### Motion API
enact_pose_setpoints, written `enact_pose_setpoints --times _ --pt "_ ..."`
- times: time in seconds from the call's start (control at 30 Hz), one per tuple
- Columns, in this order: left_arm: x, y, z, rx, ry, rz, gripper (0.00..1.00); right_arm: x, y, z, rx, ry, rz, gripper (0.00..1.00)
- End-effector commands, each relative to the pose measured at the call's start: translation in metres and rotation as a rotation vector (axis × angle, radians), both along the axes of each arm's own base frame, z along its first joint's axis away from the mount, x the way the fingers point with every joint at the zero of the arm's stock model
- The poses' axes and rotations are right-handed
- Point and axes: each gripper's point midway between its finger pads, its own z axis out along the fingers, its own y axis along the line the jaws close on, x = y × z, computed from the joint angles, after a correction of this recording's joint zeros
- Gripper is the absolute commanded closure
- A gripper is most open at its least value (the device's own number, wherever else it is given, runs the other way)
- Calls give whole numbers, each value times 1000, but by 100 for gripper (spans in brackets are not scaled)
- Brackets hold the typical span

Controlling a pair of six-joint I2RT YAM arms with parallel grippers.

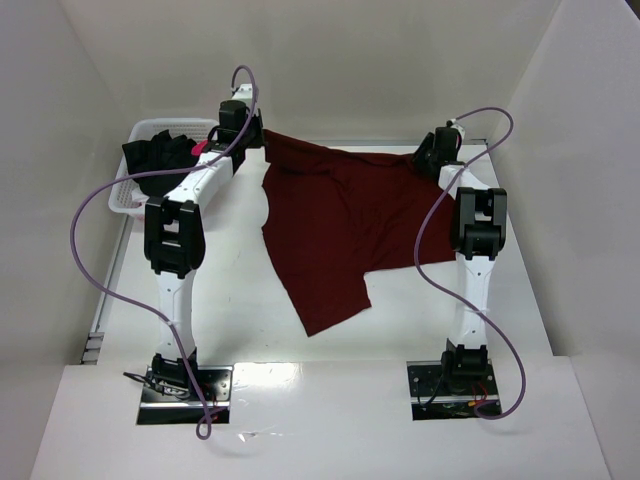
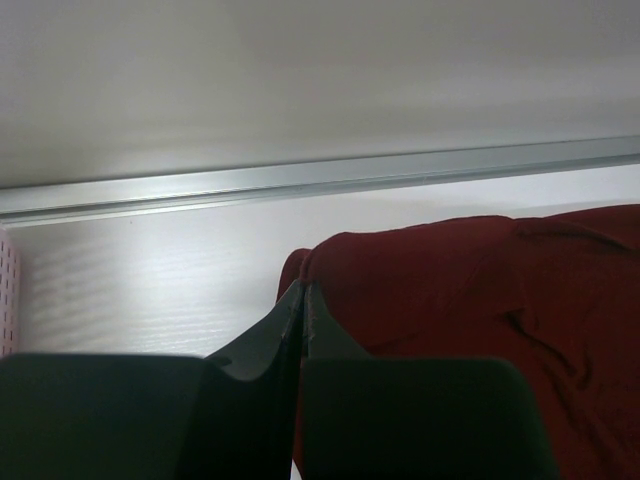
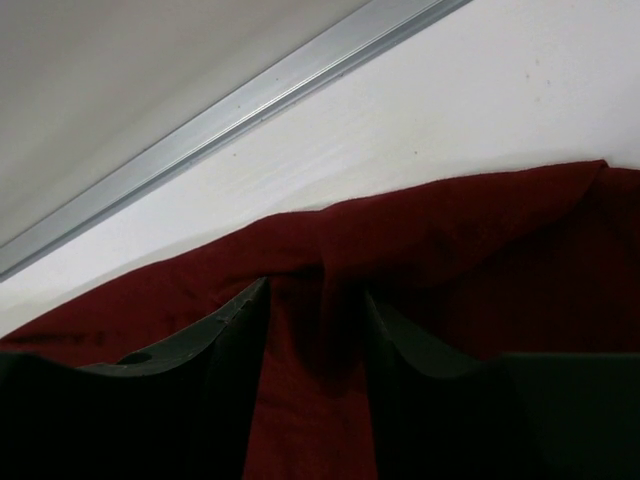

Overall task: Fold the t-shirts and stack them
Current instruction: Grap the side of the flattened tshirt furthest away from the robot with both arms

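One maroon t-shirt (image 1: 340, 225), one black t-shirt (image 1: 158, 160)

Near table (image 1: 240, 335) open; basket (image 1: 122, 205) blocks far-left corner; maroon shirt (image 1: 340, 230) covers centre; back wall (image 1: 350, 70) close behind.

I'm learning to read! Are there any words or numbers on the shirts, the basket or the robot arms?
No text can be read anywhere.
maroon t-shirt: plain, no print.
black t-shirt in the basket: a small pink mark at its edge, too small to read or to tell whether it's a print.
left arm, right arm: no legible labels.
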Motion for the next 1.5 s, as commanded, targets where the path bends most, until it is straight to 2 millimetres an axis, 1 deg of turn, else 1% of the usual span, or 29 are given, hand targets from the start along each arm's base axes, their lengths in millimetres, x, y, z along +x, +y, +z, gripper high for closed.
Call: enact_pose_setpoints --times 0.0,0.03,0.07,0.1,0.3,0.33,0.37,0.43,0.47,0.5,0.53,0.57,0.6,0.63,0.7,0.77,0.93,0.97,1.07,1.1,1.13,1.17,1.23,1.27,1.3,1.33,1.37,1.43,1.47 --pt "10 -1 22 -18 -64 -2 100 0 4 8 1 -19 24 53" --pt "10 -1 22 -18 -64 -2 100 -2 4 6 1 -8 24 53" --pt "10 -1 22 -18 -64 -2 100 1 4 11 1 -19 24 53" --pt "10 -1 22 -18 -64 -2 100 -2 8 7 -3 -1 25 53" --pt "11 2 22 -12 -65 15 100 -19 7 -5 -6 83 12 52" --pt "11 2 22 -12 -65 15 100 -18 5 0 -5 74 -3 52" --pt "11 2 22 -12 -65 15 100 -22 5 -7 -4 95 -3 52" --pt "11 2 22 -12 -65 15 100 -26 6 -5 15 104 -15 52" --pt "11 2 22 -12 -65 15 100 -25 13 1 19 93 2 52" --pt "11 2 22 -12 -65 15 100 -26 13 4 18 87 2 52" --pt "10 -4 22 -13 -65 6 100 -29 13 -2 19 99 2 52" --pt "10 -4 22 -13 -65 6 100 -29 12 -2 14 99 -5 52" --pt "10 -4 22 -13 -65 6 100 -24 12 3 13 84 -5 52" --pt "10 -4 22 -13 -65 6 100 -25 12 -4 14 107 -6 52" --pt "10 -4 22 -13 -65 6 100 -23 20 0 29 98 10 52" --pt "10 -4 22 -13 -65 6 100 -23 20 1 29 98 10 52" --pt "10 -4 22 -13 -65 6 100 -29 40 -8 41 118 42 52" --pt "10 -4 22 -13 -65 6 100 -29 40 -8 41 118 42 54" --pt "10 -4 22 -13 -65 6 100 -28 38 -17 43 127 28 68" --pt "9 -4 28 -14 -74 6 100 -26 39 -18 51 137 22 80" --pt "8 -5 23 -15 -64 -3 100 -23 37 -14 46 126 15 86" --pt "8 -5 23 -15 -64 -3 100 -26 37 -21 46 146 14 92" --pt "8 -5 23 -15 -64 -3 100 -19 33 -11 32 119 -7 100" --pt "8 -5 23 -15 -64 -3 100 -18 30 -9 24 124 -18 100" --pt "7 -7 23 -19 -63 -13 100 -13 26 0 11 101 -39 100" --pt "7 -7 23 -19 -63 -13 100 -13 23 7 3 102 -52 100" --pt "7 -9 23 -22 -63 -23 100 -9 21 19 -11 79 -57 100" --pt "5 -10 33 -15 -75 -36 100 -5 12 39 -16 59 -77 100" --pt "4 -9 38 -16 -84 -36 100 -2 10 54 -22 30 -89 100"
